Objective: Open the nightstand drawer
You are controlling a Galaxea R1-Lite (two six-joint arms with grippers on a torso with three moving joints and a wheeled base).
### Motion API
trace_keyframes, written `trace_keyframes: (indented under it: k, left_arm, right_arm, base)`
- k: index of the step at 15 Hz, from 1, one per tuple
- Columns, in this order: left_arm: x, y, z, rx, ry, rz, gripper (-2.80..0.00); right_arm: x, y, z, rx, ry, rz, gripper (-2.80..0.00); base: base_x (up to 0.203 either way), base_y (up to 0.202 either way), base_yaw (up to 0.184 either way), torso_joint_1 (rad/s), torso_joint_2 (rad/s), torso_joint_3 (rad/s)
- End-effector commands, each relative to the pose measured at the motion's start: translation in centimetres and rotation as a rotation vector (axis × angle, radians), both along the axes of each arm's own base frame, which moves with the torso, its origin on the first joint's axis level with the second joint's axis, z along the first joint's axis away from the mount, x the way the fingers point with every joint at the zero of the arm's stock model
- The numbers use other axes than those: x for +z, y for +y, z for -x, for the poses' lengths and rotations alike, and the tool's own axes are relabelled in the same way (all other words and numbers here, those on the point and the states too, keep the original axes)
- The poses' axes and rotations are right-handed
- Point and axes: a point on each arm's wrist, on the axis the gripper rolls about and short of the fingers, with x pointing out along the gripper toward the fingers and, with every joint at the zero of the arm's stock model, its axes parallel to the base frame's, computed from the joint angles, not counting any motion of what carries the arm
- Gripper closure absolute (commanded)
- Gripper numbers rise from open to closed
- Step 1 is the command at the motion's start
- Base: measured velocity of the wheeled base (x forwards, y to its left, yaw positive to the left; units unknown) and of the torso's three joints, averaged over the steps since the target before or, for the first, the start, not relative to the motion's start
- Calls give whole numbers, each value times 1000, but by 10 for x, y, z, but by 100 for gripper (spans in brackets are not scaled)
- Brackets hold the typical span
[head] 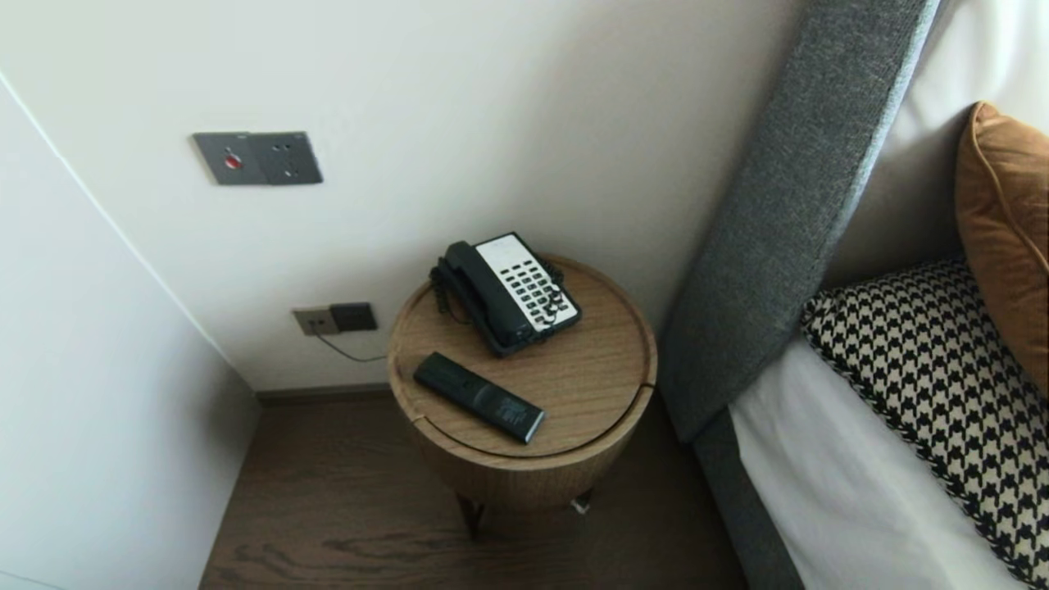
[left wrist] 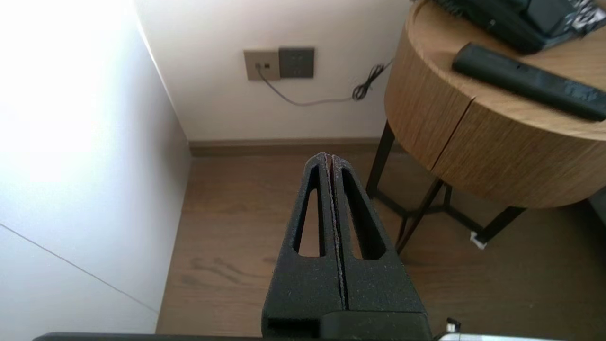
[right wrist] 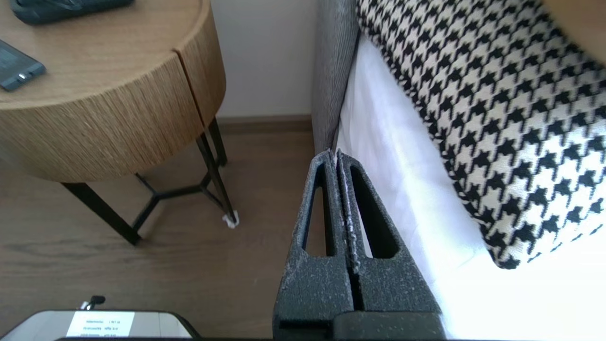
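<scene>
Bedside table (head: 602, 373) beside bed (head: 828, 492): remote (head: 479, 397) and telephone (head: 508, 291) lie untouched; left gripper (left wrist: 330, 156) and right gripper (right wrist: 334, 152) are held low, fingers pressed together, empty.

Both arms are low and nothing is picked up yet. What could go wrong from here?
1. The left gripper and right gripper hang shut below the top of the table; lifting either could knock its side wall.
2. The remote lies near the front rim; a push before they open might slide it off.
3. The phone sits close behind it, so a reach could snag its cord.
</scene>
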Motion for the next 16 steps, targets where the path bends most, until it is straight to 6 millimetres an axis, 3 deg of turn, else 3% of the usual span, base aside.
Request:
trace_keyframes:
  k: [1,16]
  left_arm:
    - [0,0,0,1,-1,0,0]
    - [0,0,0,2,-1,10,0]
  right_arm:
    - [0,0,0,1,-5,0,0]
    - [-1,0,0,2,-3,0,0]
  base:
    - [0,0,0,3,6,-206]
    - [0,0,0,2,2,-196]
